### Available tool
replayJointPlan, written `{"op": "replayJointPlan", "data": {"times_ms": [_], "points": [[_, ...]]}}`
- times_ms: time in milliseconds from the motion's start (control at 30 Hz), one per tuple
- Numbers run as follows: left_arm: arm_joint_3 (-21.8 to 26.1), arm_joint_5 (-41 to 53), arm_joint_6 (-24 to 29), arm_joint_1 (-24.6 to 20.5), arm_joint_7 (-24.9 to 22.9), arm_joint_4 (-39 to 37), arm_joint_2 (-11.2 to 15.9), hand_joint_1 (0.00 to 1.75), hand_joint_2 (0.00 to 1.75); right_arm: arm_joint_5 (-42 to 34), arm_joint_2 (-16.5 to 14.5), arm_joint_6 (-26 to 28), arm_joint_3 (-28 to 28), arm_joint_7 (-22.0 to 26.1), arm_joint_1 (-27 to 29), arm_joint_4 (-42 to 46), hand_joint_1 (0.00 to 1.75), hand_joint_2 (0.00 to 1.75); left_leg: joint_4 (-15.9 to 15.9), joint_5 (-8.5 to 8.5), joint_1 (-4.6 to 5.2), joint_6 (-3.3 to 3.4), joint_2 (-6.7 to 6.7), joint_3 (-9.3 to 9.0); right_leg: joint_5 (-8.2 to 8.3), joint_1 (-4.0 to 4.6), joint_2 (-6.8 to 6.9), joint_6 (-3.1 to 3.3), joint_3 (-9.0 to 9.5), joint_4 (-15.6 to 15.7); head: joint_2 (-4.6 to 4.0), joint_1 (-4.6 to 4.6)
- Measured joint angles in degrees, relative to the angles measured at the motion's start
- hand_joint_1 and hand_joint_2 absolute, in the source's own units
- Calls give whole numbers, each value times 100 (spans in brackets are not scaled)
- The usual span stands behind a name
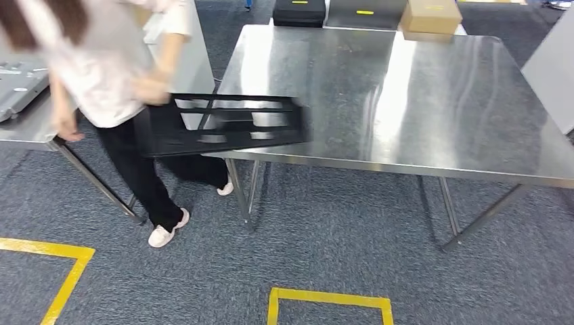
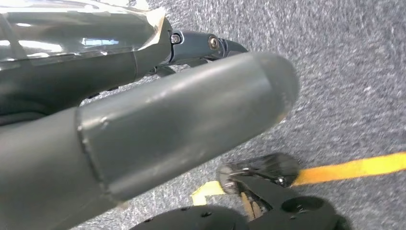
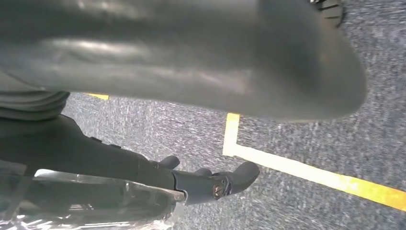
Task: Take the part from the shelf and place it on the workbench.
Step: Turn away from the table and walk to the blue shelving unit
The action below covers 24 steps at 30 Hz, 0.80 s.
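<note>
A flat black part [image 1: 223, 125] with long slots hangs over the near left corner of the steel workbench [image 1: 420, 95]. A person [image 1: 101, 68] in a light shirt holds it by its left end. My left hand [image 2: 182, 110] hangs over the carpet, its thick grey thumb and dark fingers [image 2: 206, 45] stretched out with nothing in them. My right hand [image 3: 191, 62] also hangs above the carpet, its fingers [image 3: 225, 182] apart and holding nothing.
A second steel table [image 1: 20, 128] at the left carries a grey metal panel [image 1: 17, 84]. A black case [image 1: 299, 12] and a cardboard box [image 1: 431, 15] stand behind the workbench. Yellow tape [image 1: 329, 298] marks the carpet in front. A grey panel [image 1: 552, 68] stands at the right.
</note>
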<state>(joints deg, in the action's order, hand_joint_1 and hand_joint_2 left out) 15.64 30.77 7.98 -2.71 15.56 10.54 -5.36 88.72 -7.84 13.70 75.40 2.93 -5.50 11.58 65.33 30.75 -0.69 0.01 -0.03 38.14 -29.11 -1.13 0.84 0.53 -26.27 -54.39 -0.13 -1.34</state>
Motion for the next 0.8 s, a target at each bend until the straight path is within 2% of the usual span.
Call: {"op": "replayJointPlan", "data": {"times_ms": [33, 67, 100, 133, 167, 200, 233, 267, 300, 367, 400, 433, 467, 533, 567, 600, 633, 667, 700, 733, 767, 800], "points": [[-1, 0, 0, 1, 8, 0, -2, 0, 0, -4, 1, -9, -1, 1, 1, 0, 0, 0, 354, 220, -14, -29, 0, 63, 55, 9, 13, 16, -63, -3, 0, -5], [-1, -1, 0, 1, 15, 1, -1, 0, 0, -7, 1, -13, -1, 2, 2, 0, 0, 0, 628, 298, -27, -52, 0, 80, 109, 17, 23, 9, -131, -8, 0, -7], [-1, -1, 0, 0, 20, 1, 1, 0, 0, -9, 1, -14, -1, 3, 2, 0, 0, 0, 765, 251, -43, -70, 0, 30, 160, 20, 30, -5, -201, -18, 0, -6], [0, -3, 0, -1, 23, 2, 3, 0, 0, -9, 0, -15, -1, 4, 1, 0, 0, 0, 700, 108, -61, -80, 1, -114, 205, 20, 34, -24, -267, -34, 0, -7], [0, -4, 0, -5, 26, 2, 5, 0, 0, -10, -1, -15, -1, 4, 0, 0, 0, 0, 448, -47, -79, -83, 1, -350, 245, 17, 34, -52, -324, -59, 0, -9], [1, -5, 0, -13, 28, 2, 5, 0, 0, -11, 0, -17, -1, 4, -1, 0, 0, 0, 65, -123, -92, -79, -1, -648, 279, 19, 34, -78, -377, -95, 0, -9], [1, -7, 0, -23, 31, 2, 5, 0, 0, -13, -1, -21, -1, 4, -3, 0, 0, 0, -332, -132, -92, -66, -8, -922, 311, 25, 34, -111, -425, -133, 0, -12], [0, -7, 0, -30, 34, 2, 5, 0, 0, -19, -2, -27, -1, 4, -5, 0, 0, 0, -633, -96, -81, -50, -14, -1108, 348, 32, 36, -156, -464, -164, 0, -12], [-1, -6, 0, -35, 38, 2, 4, 0, 0, -26, -3, -37, -1, 4, -8, 0, 0, 0, -812, -44, -61, -31, -19, -1196, 387, 36, 39, -199, -506, -185, 0, -16], [-1, -3, 0, -28, 43, 2, 1, 0, 0, -48, -3, -79, -1, 2, -11, -1, 0, 0, -896, -72, -34, 54, -12, -1145, 455, 36, 40, -298, -569, -205, 0, -15], [-1, -1, -1, -25, 44, 2, -2, 0, 0, -56, 0, -104, 0, -1, -9, -1, 0, 0, -921, -118, -28, 115, 0, -1094, 415, 33, 28, -316, -617, -255, 0, -15], [0, 0, -1, -23, 45, 2, -3, 0, 0, -61, 3, -123, 1, -5, -5, -2, 0, 0, -945, -179, -27, 188, 13, -1032, 290, 34, 14, -308, -688, -382, 0, -1], [2, 0, -1, -22, 46, 2, -2, 0, 0, -63, 6, -132, 1, -9, 0, -2, 0, 0, -965, -244, -25, 246, 26, -959, 74, 35, -1, -271, -785, -621, 0, 12], [5, 2, -2, -26, 47, 2, 5, 0, 0, -65, 6, -136, 1, -13, 0, -2, 0, 0, -962, -365, 6, 298, 37, -798, -420, 28, -22, -191, -997, -1334, 0, 35], [7, 4, -3, -25, 47, 2, 7, 0, 0, -67, 5, -138, 1, -14, 0, -2, 0, 0, -959, -431, 18, 299, 42, -713, -547, 27, -27, -195, -1047, -1660, 0, 36], [7, 8, -3, -24, 47, 2, 6, 0, 0, -67, 7, -141, 1, -14, -1, -2, 0, 0, -952, -497, 25, 296, 47, -626, -549, 27, -31, -232, -1031, -1850, 0, 36], [8, 13, -5, -24, 47, 2, 4, 0, 0, -68, 8, -144, 1, -15, -1, -2, 0, 0, -942, -561, 27, 285, 50, -540, -436, 27, -33, -290, -913, -1839, 0, 37], [8, 20, -5, -24, 47, 2, 2, 0, 0, -69, 10, -146, 1, -15, -2, -2, 0, 0, -929, -620, 28, 270, 51, -467, -285, 27, -35, -343, -708, -1643, 0, 37], [8, 26, -7, -26, 47, 2, 1, 0, 0, -69, 12, -148, 1, -16, -6, -2, 0, 0, -911, -675, 28, 250, 50, -405, -173, 23, -36, -370, -423, -1285, 0, 38], [8, 34, -9, -28, 47, 2, 0, 0, 0, -69, 14, -149, 1, -17, -15, -2, 0, 0, -883, -724, 37, 222, 48, -351, -143, 35, -38, -367, -88, -810, 0, 40], [9, 42, -13, -30, 46, 2, 1, 0, 0, -72, 17, -154, 1, -20, -26, -2, 0, 0, -858, -773, 49, 191, 49, -313, -185, 50, -43, -336, 163, -390, 0, 35], [9, 52, -19, -33, 46, 2, 2, 0, 0, -77, 19, -163, 1, -23, -34, -2, 0, 0, -838, -824, 58, 159, 51, -276, -250, 66, -50, -300, 320, -92, 0, 29]]}}
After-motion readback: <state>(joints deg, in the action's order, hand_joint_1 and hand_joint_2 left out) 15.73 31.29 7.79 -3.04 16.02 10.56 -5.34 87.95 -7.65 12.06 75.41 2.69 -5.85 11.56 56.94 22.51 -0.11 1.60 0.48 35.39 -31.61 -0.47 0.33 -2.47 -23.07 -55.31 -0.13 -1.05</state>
